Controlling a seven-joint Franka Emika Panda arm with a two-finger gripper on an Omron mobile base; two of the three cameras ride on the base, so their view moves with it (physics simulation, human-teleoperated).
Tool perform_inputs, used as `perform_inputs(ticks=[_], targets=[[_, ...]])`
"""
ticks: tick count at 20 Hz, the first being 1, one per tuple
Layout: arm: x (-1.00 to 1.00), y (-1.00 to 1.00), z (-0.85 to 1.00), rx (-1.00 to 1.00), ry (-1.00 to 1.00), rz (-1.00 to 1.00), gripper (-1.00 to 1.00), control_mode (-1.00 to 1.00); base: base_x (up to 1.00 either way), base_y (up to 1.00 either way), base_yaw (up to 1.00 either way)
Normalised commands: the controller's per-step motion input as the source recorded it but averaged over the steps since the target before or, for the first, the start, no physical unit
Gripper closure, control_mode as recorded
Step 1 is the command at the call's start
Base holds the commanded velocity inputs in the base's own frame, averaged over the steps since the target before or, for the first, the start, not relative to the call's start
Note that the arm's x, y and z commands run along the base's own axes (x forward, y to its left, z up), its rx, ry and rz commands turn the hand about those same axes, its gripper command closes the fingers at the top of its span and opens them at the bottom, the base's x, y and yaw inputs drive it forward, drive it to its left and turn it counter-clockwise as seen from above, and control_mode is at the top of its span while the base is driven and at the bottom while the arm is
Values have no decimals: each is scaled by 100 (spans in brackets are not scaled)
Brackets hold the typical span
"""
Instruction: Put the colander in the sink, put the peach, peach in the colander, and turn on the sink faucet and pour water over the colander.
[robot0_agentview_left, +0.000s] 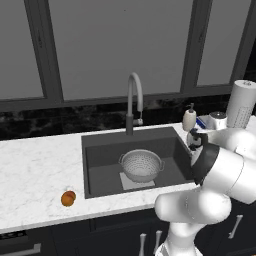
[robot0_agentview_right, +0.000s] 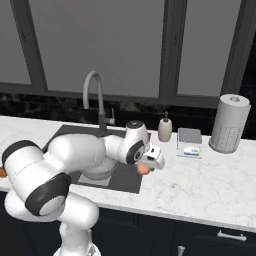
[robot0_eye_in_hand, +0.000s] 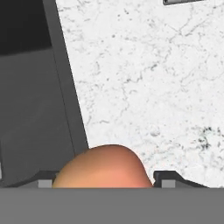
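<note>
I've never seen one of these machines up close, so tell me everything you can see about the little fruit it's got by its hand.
The pale peach is small, round, smooth, pinkish-orange. In the hand view it sits between the gripper's two dark fingertips, over the white marble counter beside the sink's right edge. From the right base camera it peeks out under the hand.

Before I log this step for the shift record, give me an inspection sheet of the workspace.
Surface: white marble counter, dry.
Job's things: colander sits in the sink; deep orange peach lies on the counter left of the sink; paler peach between the tool's tips; faucet, no stream seen.
Clutter: soap dispenser, sponge tray, paper towel roll.
Grippers: tool shut on the paler peach, above the sink's right edge.
Cables: nothing seen.
Surroundings: dark-framed windows, dark cabinets below.
</note>
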Motion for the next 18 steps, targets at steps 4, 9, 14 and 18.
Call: perform_inputs(ticks=[4,9,14,18], targets=[[10,100,27,0,0,25,100,-100,0,0,0],[25,96,14,1,0,21,100,-100,0,0,0],[40,72,-1,11,0,13,100,-100,0,0,0],[39,46,0,25,0,11,100,-100,0,0,0]])
